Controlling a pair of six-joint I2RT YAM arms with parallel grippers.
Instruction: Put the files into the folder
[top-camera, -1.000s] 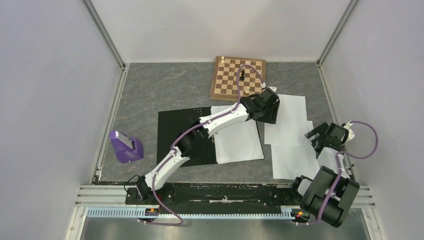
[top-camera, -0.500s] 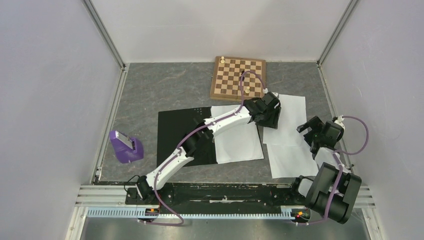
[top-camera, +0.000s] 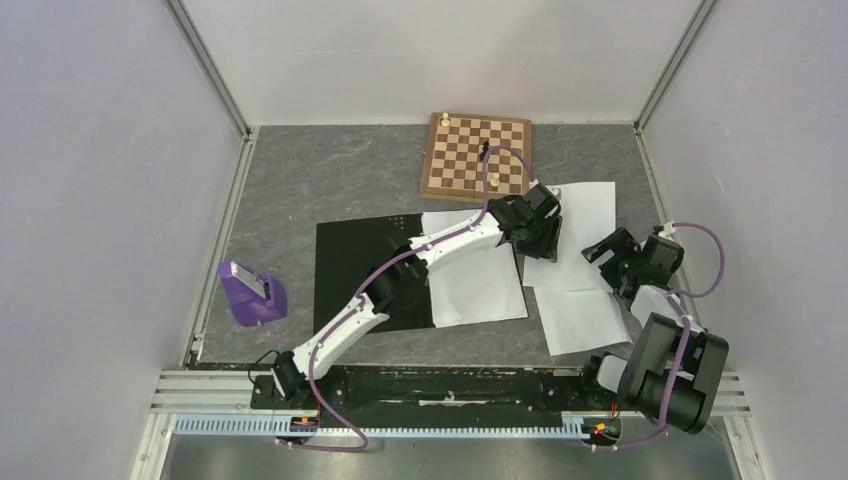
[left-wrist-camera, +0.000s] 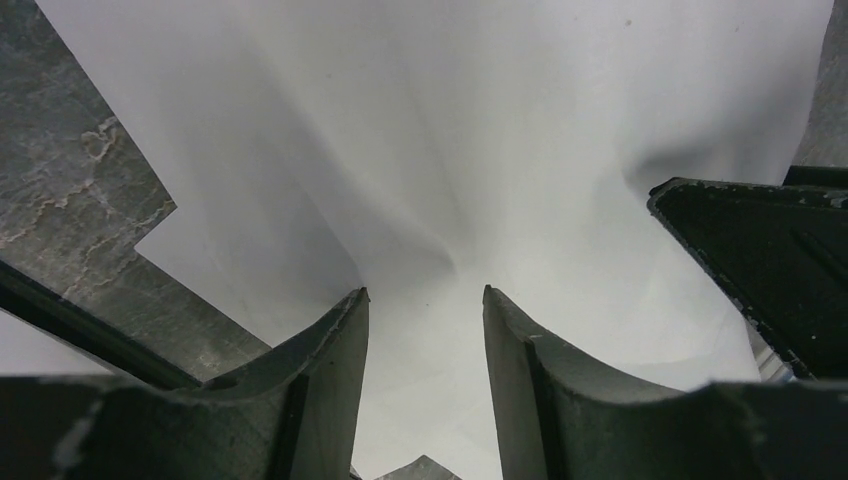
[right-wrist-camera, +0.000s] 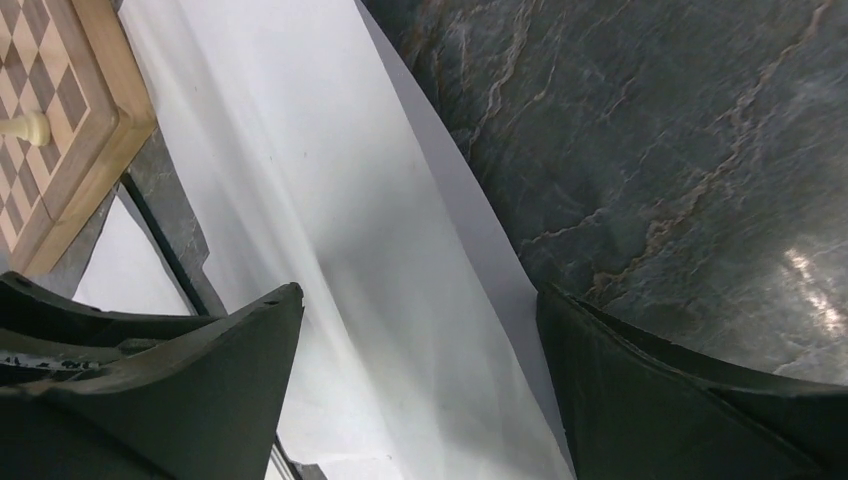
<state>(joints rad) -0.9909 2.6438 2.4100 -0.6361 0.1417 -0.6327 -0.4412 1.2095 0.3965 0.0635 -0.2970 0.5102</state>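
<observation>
Three flat white paper sheets (top-camera: 480, 290) can be told apart on the one grey marbled desk (top-camera: 330, 170): that first sheet, a second sheet (top-camera: 590, 215) and a third sheet (top-camera: 580, 322). Whether more lie beneath them cannot be told. There is one flat folder (top-camera: 350, 265), lying open with its black inside up. One square wooden chessboard (top-camera: 470, 160) carries three small chess pieces: two pale pieces (top-camera: 445, 120) and one dark piece (top-camera: 485, 150). There is one purple wedge-shaped metronome (top-camera: 252, 293). Two white-and-black robot arms (top-camera: 440, 240) are present, each with one black two-finger claw, making two: the left claw (left-wrist-camera: 425, 300) and the right claw (right-wrist-camera: 420, 300).
</observation>
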